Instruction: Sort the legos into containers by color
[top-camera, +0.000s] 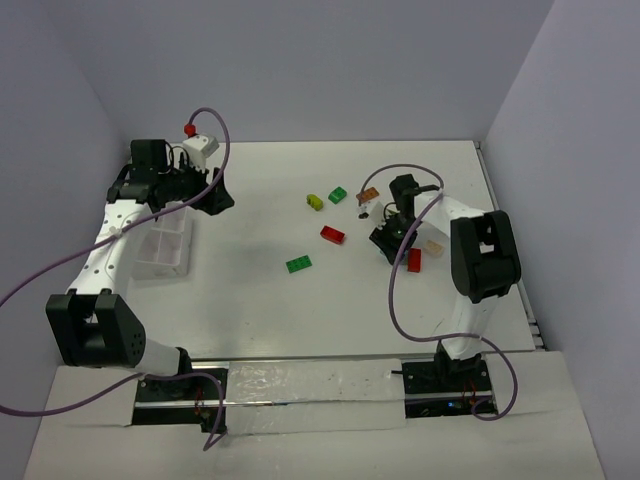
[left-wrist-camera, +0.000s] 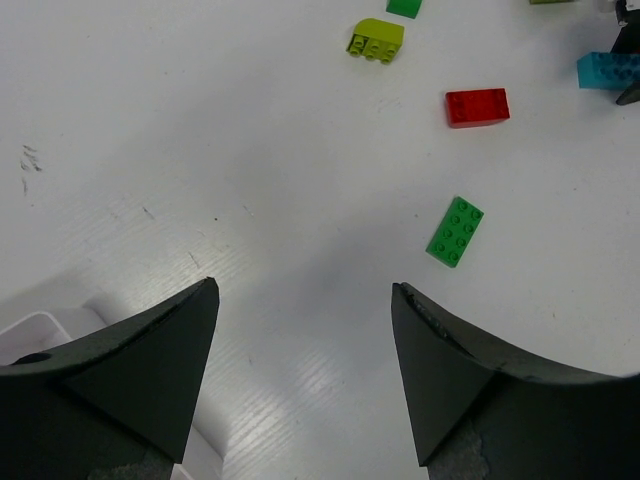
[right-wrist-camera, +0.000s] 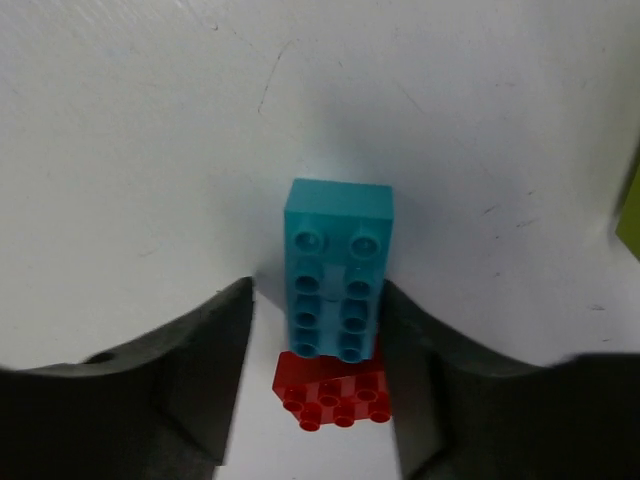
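The fingers of the right gripper (right-wrist-camera: 318, 290) are set close around a teal-blue studded plastic brick (right-wrist-camera: 338, 270), 2 studs wide and 4 long, with its studs turned toward the wrist camera over the white table (right-wrist-camera: 150, 120). The finger at 3 o'clock is seen against the brick's side, while a thin shadowed gap is left by the finger at 9 o'clock, so it cannot be told whether the brick is firmly clamped. A small red studded plastic brick (right-wrist-camera: 335, 392) is found at the 6 o'clock end of the teal-blue brick and is partly overlapped by it in the right wrist view.

The fingers of the left gripper (left-wrist-camera: 305, 285) are held wide apart, with nothing between them, above bare table. A corner of the translucent white plastic compartment box (left-wrist-camera: 30, 335) is shown at 8 o'clock of that gripper in the left wrist view. A flat green brick (left-wrist-camera: 455, 231) is seen between 2 and 3 o'clock, a second red brick (left-wrist-camera: 477, 107) farther out, and a yellow-green brick (left-wrist-camera: 376, 40) near 12 o'clock.

In the top view the box is placed at the table's 9 o'clock, and the loose bricks are scattered from the centre toward 3 o'clock, well apart from it. An orange brick (top-camera: 369, 194) and a tan brick (top-camera: 434, 245) are seen near the right gripper.
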